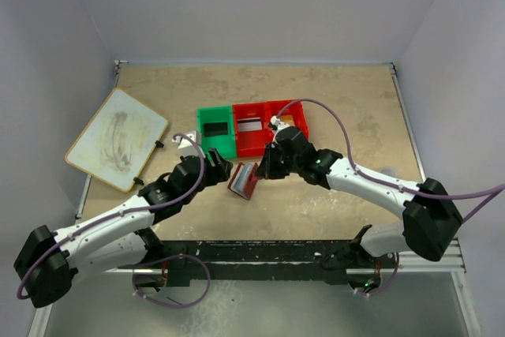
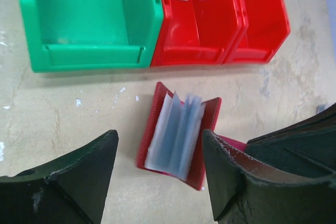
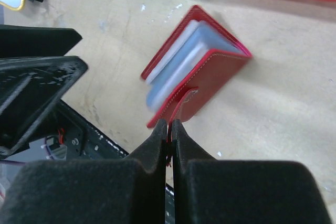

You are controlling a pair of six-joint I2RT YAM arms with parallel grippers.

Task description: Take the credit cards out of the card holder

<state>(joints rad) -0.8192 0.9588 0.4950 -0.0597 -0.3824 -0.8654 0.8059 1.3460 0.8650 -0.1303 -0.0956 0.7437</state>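
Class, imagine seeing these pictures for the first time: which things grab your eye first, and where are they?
The dark-red wallet is held up half open at centre, pale sleeves fanned, just in front of the green-and-red bins. The right pincer is shut on its tab; the left pincer gapes open, a finger either side of it. A white board lies far left.

The mottled beige surface [image 1: 339, 108] carries two things: a white board [image 1: 117, 140] near its left edge and a green-and-red bin tray [image 1: 218, 147] at mid-back; just in front of it the maroon card holder [image 1: 244, 180] is held in the air, open with its pale sleeves fanned.
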